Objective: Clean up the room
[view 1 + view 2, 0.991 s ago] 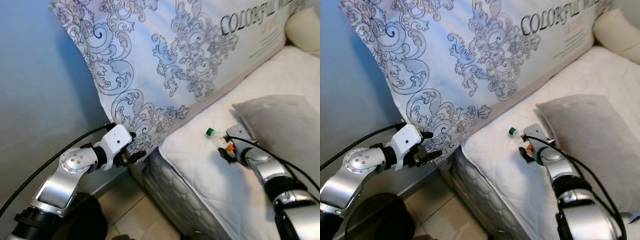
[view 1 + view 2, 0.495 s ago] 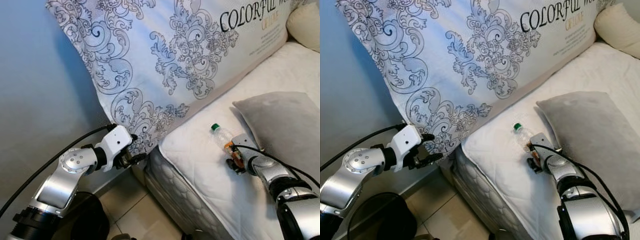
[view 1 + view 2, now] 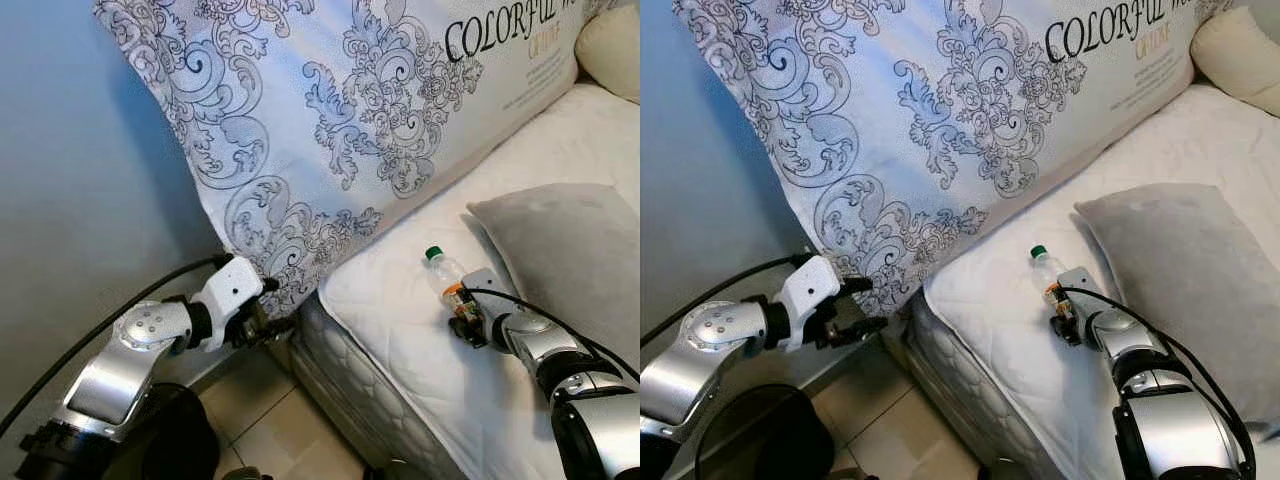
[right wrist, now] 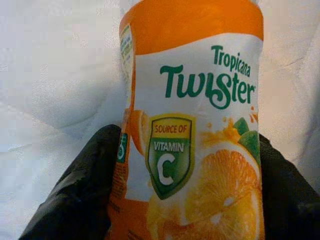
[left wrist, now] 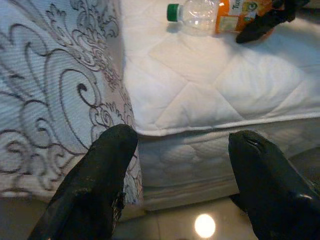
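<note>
A clear plastic bottle (image 3: pixel 446 277) with a green cap and an orange Tropicana Twister label (image 4: pixel 192 135) lies on the white mattress (image 3: pixel 400 330), near its edge. My right gripper (image 3: pixel 466 322) is shut on the bottle's lower, labelled end, with one black finger (image 4: pixel 85 190) on each side. Whether the bottle is lifted off the sheet I cannot tell. My left gripper (image 3: pixel 268 312) is open, held beside the bed's corner, just under the bottom corner of the big patterned pillow (image 3: pixel 350 130). The left wrist view shows the bottle (image 5: pixel 210 14) across the mattress, beyond the open left gripper (image 5: pixel 182 136).
A grey pillow (image 3: pixel 570 250) lies just to the right of the bottle. A cream cushion (image 3: pixel 612 45) sits at the far right. The blue wall (image 3: pixel 80 200) is at the left. A dark round object (image 3: pixel 175 440) stands on the tiled floor (image 3: pixel 280 440) below my left arm.
The bottle now shows more fully ahead of my right gripper, cap pointing away. My left arm has dipped slightly and its fingers are still open. The camera has shifted a little.
</note>
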You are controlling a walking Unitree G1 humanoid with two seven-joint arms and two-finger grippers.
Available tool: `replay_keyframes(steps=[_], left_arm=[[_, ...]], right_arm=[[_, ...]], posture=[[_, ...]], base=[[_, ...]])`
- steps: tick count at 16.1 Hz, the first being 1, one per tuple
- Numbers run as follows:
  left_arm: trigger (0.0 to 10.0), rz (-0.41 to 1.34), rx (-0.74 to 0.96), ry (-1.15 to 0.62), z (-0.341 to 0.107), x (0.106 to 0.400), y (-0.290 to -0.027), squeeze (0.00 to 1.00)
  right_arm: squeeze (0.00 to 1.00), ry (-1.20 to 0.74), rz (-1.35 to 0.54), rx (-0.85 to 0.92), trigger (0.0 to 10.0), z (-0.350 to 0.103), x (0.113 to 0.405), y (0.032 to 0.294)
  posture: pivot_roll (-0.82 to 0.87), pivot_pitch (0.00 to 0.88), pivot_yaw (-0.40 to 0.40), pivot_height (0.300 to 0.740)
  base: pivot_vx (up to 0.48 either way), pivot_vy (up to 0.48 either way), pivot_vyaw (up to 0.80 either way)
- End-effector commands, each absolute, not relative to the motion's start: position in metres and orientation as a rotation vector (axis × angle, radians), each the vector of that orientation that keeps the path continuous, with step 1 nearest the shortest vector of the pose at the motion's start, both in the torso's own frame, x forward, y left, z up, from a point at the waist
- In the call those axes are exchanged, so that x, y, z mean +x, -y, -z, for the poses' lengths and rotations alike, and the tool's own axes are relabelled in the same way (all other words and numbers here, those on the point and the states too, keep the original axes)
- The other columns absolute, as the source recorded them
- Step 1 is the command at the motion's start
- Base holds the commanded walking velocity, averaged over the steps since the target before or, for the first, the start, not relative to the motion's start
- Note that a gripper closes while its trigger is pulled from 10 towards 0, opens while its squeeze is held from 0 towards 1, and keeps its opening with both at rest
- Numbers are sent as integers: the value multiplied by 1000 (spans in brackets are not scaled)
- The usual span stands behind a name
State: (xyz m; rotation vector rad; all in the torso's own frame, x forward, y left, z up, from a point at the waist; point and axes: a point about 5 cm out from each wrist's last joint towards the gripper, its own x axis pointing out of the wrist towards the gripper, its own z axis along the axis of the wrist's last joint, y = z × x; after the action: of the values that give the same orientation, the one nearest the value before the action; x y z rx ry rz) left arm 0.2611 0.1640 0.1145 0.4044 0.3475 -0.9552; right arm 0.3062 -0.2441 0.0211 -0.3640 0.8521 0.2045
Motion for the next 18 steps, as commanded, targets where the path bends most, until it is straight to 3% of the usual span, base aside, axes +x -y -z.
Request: replay_keyframes(steps=[1, 9, 13, 15, 16, 18], left_arm=[[10000, 959, 399, -345, -119, 261, -168, 0], [10000, 890, 315, -326, -117, 255, -171, 0], [10000, 691, 209, -291, -109, 245, -179, 0], [10000, 630, 169, -303, -101, 235, -178, 0], [10000, 541, 181, -317, -93, 231, -179, 0], [10000, 496, 190, -341, -83, 228, -174, 0]], right_arm=[[0, -841, -203, -346, 0, -26, 310, 246], [0, -717, -163, -181, 0, -31, 311, 248], [0, -588, -537, -8, 0, -45, 283, 227], [0, -548, -703, -100, 0, -54, 262, 222], [0, -520, -847, -100, 10000, -57, 243, 211], [0, -484, -807, -204, 10000, -56, 236, 202]], posture=[[78, 34, -1, 740], [76, 6, -18, 740], [53, 28, 13, 740], [40, 39, 25, 740], [30, 53, 25, 740], [24, 65, 22, 740]], base=[[0, 0, 0], [0, 0, 0], [0, 0, 0], [0, 0, 0], [0, 0, 0], [0, 0, 400]])
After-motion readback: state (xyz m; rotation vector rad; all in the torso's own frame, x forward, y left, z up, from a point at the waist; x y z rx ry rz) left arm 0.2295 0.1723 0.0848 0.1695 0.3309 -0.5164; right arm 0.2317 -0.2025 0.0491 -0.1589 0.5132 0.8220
